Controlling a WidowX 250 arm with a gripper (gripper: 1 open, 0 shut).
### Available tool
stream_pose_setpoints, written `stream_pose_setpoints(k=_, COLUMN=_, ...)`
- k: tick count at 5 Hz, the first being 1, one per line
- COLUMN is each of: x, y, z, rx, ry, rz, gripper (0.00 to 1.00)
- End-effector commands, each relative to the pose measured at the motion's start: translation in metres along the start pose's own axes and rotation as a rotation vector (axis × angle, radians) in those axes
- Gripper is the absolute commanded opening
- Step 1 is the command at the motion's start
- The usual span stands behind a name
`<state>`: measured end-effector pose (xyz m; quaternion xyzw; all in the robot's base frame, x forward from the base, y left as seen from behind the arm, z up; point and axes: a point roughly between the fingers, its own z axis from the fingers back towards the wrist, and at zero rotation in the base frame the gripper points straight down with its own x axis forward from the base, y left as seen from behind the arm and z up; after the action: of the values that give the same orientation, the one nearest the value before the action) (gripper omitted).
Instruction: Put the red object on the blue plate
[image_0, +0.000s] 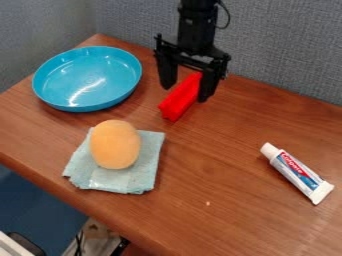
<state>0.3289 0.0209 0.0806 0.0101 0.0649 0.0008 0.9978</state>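
Note:
The red object (181, 98) is a bright red elongated block lying on the wooden table (227, 190) right of centre at the back. My gripper (187, 83) points straight down over the block's far end, open, with one black finger on each side of it. The fingertips reach down around the block without closing on it. The blue plate (87, 78) is a round glossy blue dish at the back left, a short way left of the block.
An orange egg-shaped thing (114, 143) rests on a pale blue-green folded cloth (134, 172) near the front left. A white toothpaste tube (294, 171) lies at the right. A grey wall runs behind the table.

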Motion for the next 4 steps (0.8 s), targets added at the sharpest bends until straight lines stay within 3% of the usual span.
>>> stream_pose_setpoints(k=1, x=0.017, y=0.017, z=0.006, rx=0.027, ry=-0.051, rz=0.022, gripper=1.0)
stream_pose_setpoints(k=4, x=0.033, y=0.031, z=-0.02, rx=0.045, ry=-0.008, rz=0.042, gripper=1.0)
